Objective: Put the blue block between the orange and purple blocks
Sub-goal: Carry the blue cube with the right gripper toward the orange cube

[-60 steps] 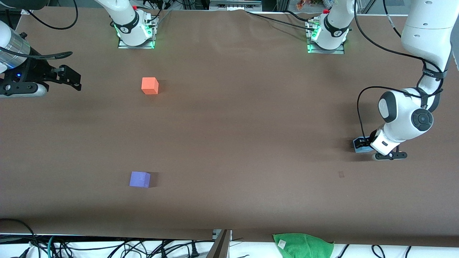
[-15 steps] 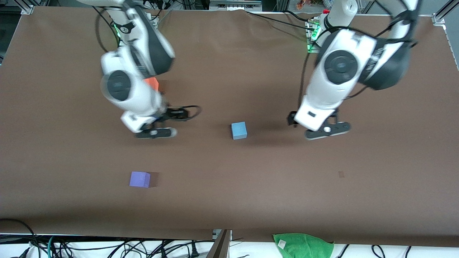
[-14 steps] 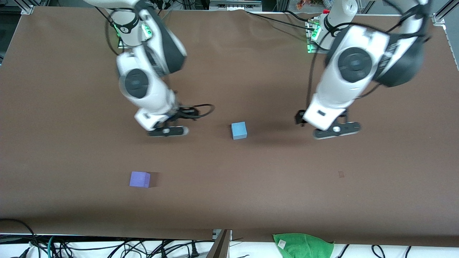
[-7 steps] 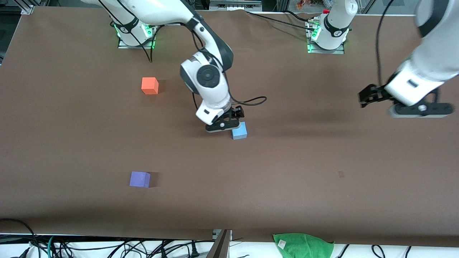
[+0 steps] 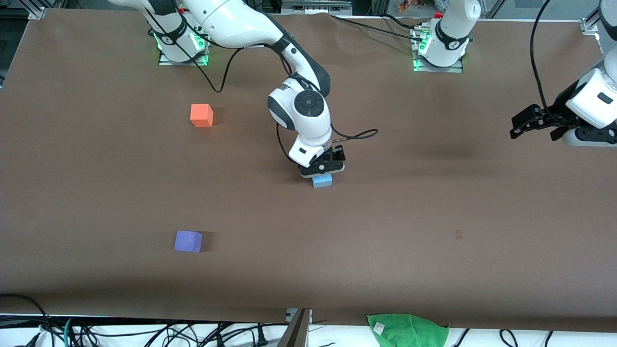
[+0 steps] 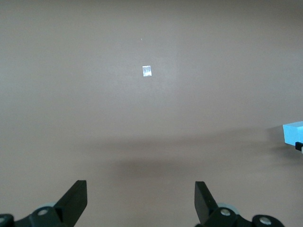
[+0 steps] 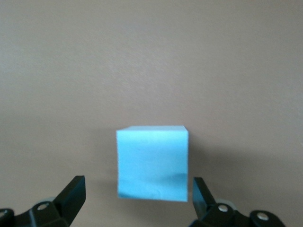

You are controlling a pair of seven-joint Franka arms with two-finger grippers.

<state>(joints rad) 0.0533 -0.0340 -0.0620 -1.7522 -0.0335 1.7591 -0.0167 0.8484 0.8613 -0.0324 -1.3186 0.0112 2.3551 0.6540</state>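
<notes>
Sky-blue block (image 7: 152,163) sits between the right pincer (image 7: 136,196)'s spread fingers (left pincer (image 6: 141,201) likewise spread).

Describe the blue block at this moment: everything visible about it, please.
The blue block is a small light sky-blue cube with a matte, foam-like look and clean edges. It sits flat on the brown table, near the middle, away from the other cubes. The right gripper hangs directly over it, fingers open and spread to either side, not touching it. Nothing else touches it.
</notes>
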